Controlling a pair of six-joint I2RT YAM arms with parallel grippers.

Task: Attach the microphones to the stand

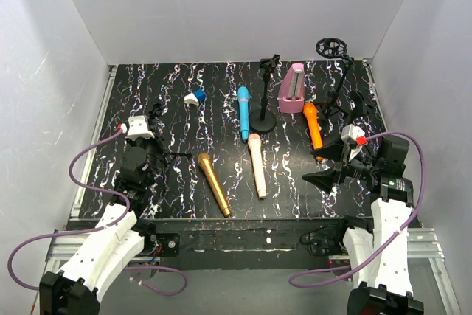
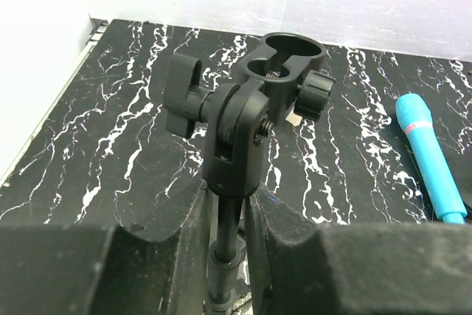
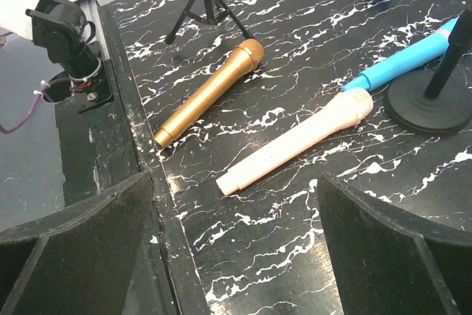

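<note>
Four microphones lie flat on the black marbled table (image 1: 147, 86): sky blue (image 1: 243, 113), pale pink-cream (image 1: 257, 165), gold (image 1: 214, 183) and orange (image 1: 313, 125). A round-base stand (image 1: 263, 101) stands upright beside the blue one. My left gripper (image 1: 153, 139) is opening around the thin pole of a small tripod stand (image 2: 243, 119), just under its empty clip head; the gripper also shows in the left wrist view (image 2: 225, 208). My right gripper (image 1: 325, 167) is open and empty high over the table's right side; it also shows in the right wrist view (image 3: 236, 241).
A mauve block (image 1: 292, 88) stands at the back beside the orange microphone. A small blue-and-white piece (image 1: 195, 97) lies back left. A tall thin stand with a ring top (image 1: 332, 48) rises at back right. White walls enclose the table.
</note>
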